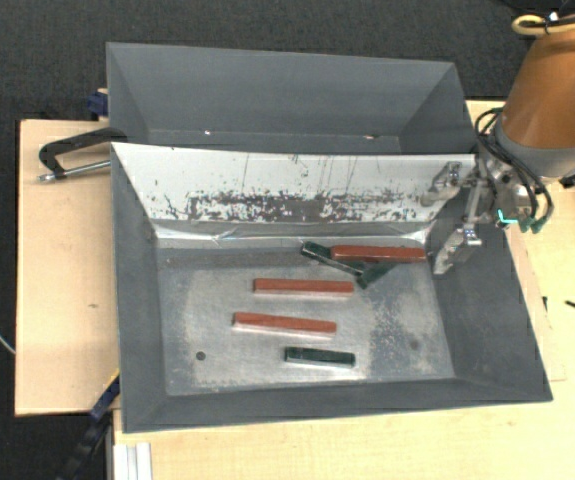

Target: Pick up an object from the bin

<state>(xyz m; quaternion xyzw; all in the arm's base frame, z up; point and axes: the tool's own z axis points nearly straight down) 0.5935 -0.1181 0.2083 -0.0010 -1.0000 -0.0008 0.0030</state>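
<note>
Camera view, looking down into the bin. The upper reddish-brown bar (379,253) lies level at centre right of the frame, along the foot of the far wall, with its left part resting over a dark green piece (342,260) that juts out to the left and below it. The gripper (451,253) hangs just beside the bar's right end, over the sloping right wall (whether it is open or closed cannot be told; nothing is seen in its grasp). Above it, at the upper right of the frame, is the arm's orange cover (552,78). Below the bar, towards centre frame, lie a middle reddish-brown bar (303,287) and a lower reddish-brown bar (284,323), parallel and apart. A dark green block (319,357) lies lowest. All rest on the floor of the grey bin (267,98).
</note>
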